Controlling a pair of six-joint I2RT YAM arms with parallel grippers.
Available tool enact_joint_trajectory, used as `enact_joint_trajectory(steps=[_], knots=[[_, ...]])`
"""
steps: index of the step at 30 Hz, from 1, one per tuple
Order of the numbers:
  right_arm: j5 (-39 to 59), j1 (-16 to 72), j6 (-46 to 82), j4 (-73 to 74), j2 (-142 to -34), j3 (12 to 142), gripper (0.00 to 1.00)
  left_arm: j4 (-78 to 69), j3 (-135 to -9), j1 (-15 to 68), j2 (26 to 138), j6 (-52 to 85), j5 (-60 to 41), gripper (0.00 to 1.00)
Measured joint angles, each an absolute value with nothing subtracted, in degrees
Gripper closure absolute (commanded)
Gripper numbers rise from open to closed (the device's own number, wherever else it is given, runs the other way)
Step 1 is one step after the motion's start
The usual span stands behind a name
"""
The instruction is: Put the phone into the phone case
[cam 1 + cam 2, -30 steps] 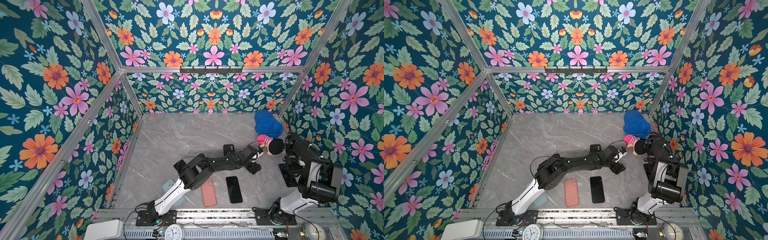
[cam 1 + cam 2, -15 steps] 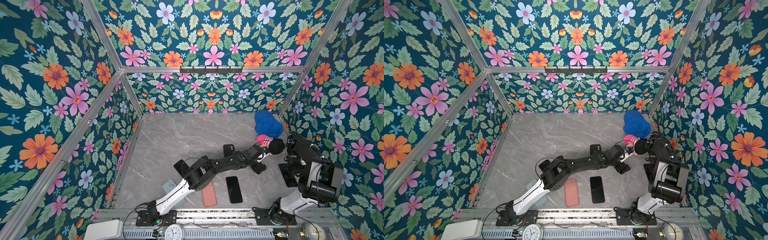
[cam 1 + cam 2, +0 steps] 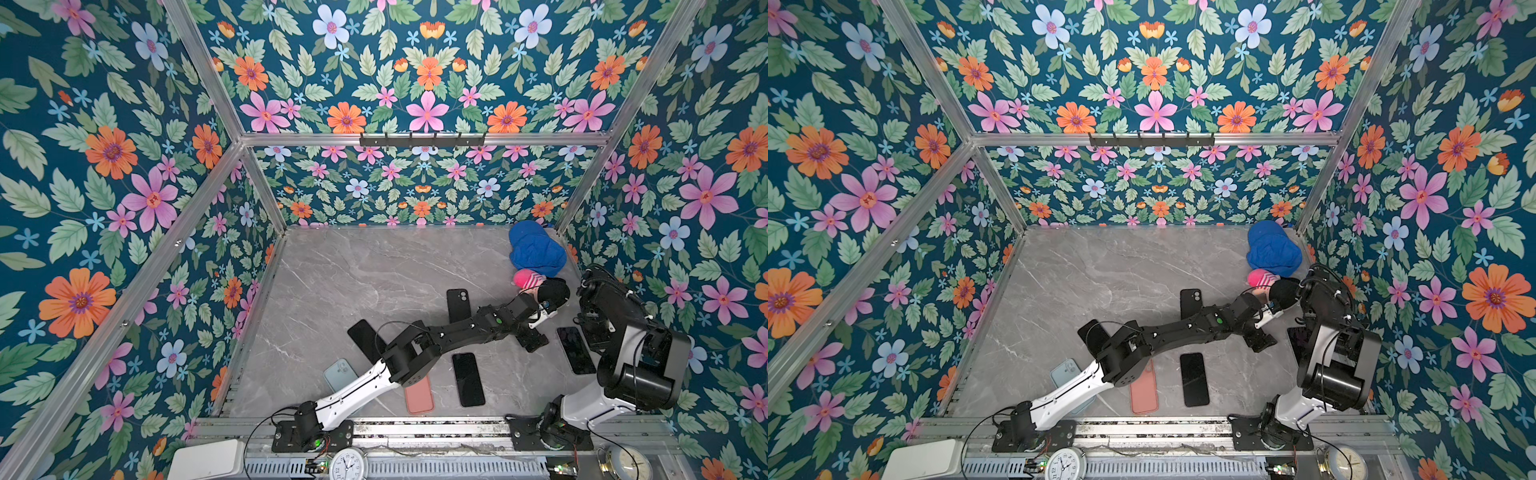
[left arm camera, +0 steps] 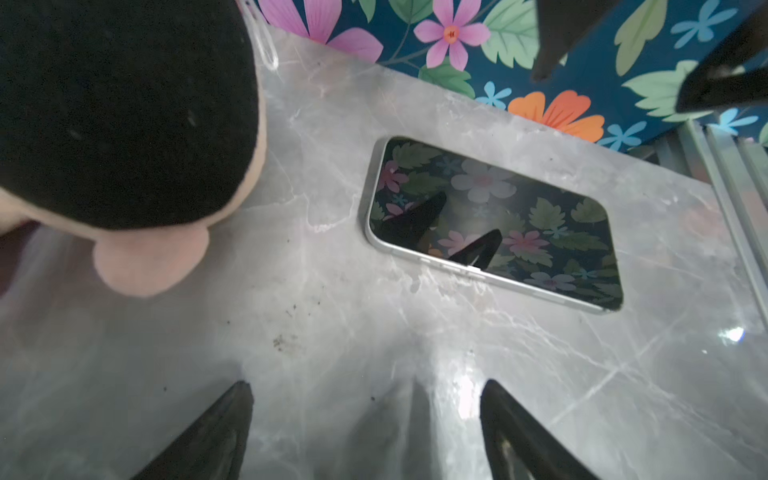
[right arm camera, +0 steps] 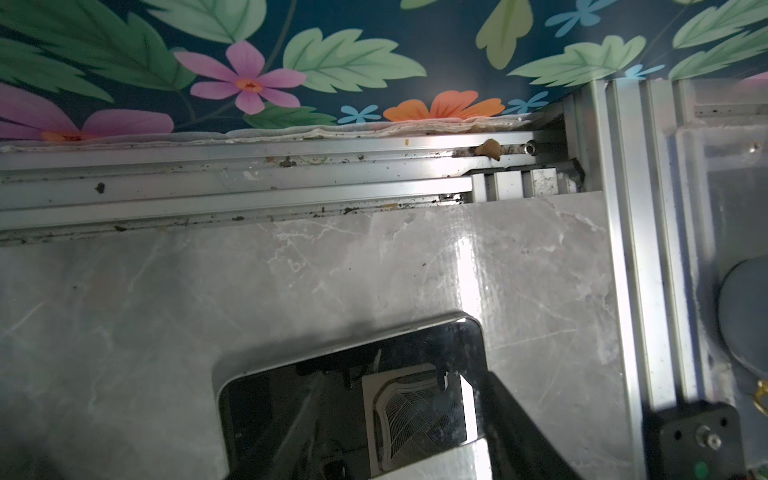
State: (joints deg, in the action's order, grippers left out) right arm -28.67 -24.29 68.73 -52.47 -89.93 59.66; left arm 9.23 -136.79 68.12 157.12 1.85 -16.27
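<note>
Since a second ago your left arm point(image 3: 457, 330) has stretched further toward the right wall, its elbow sliding nearer the front rail, and the left jaws have spread wider. Your right arm point(image 3: 627, 332) has hardly shifted.

In the left wrist view the left jaws stand well apart with nothing between them, low over the bench point(image 4: 332, 332). They face the long side of the silver-rimmed phone point(image 4: 494, 224). That phone lies flat, screen up, near the right wall and not far from the plush toy point(image 4: 124, 104).

The right jaws hang over it, also apart and holding nothing. Their tips and their mirror images in the screen do not meet, so they are not touching the glass.

By the look of it you are at the pick-up stage. A phone lying flat offers only thin edges, which is likely why you bring both arms to it, one from above and one from the side.

The pink case point(image 3: 419, 400) waits flat by the front rail, well apart from this phone, with a black phone point(image 3: 468, 379) just beside it. The silver-rimmed phone is in no case yet, so the carry and the fitting are all ahead of you.
</note>
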Motion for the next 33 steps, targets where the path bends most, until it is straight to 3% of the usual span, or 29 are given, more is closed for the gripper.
enact_joint_trajectory(steps=[7,13,33], knots=[[-28.49,-25.71,65.58,-50.96,-88.01,58.15,0.43,6.81,-138.04,68.62,158.95,4.47,-16.34,0.14],[-27.16,-22.48,62.78,-49.39,-83.46,54.5,0.44,5.85,-139.61,68.71,159.61,7.38,-15.51,0.2],[-18.44,-21.96,50.78,-43.05,-68.9,43.62,0.43,-10.07,-142.28,70.96,164.51,11.77,-13.3,0.21]])
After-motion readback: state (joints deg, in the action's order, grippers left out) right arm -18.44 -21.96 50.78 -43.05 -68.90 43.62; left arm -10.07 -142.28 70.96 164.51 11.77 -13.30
